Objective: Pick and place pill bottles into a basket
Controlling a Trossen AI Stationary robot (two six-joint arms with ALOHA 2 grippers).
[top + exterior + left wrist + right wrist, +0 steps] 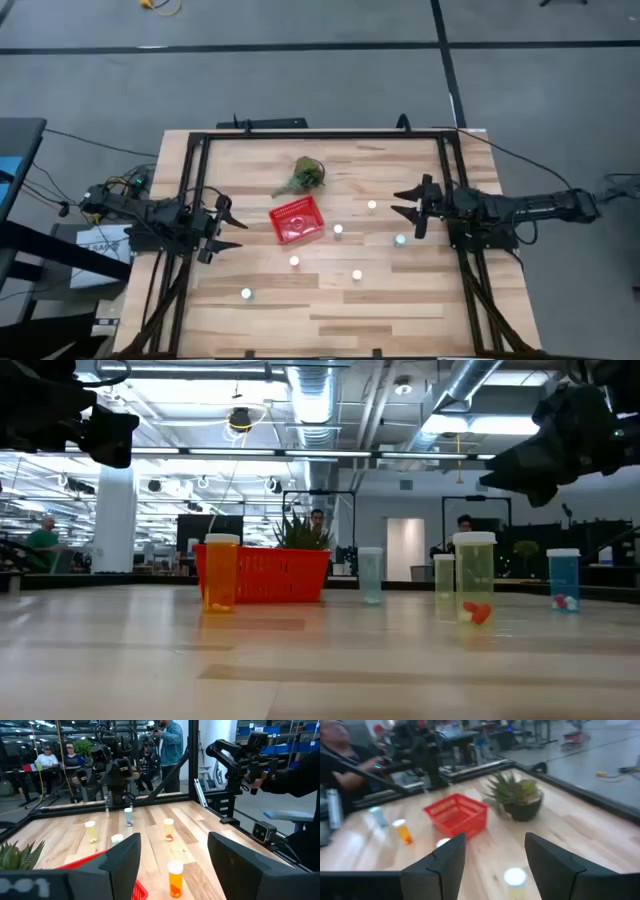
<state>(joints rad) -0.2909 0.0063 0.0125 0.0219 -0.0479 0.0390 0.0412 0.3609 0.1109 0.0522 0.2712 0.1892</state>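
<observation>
Six pill bottles (pixel 338 231) surround one basket (pixel 296 221).

The whole table (pixel 330 290) is seen from straight above in the high view. In the low view it is seen level from its surface, facing the room. Each wrist view is taken just behind that arm's fingers, looking across the table toward the opposite arm. The red basket (pixel 296 220) is shared by all four views.
</observation>
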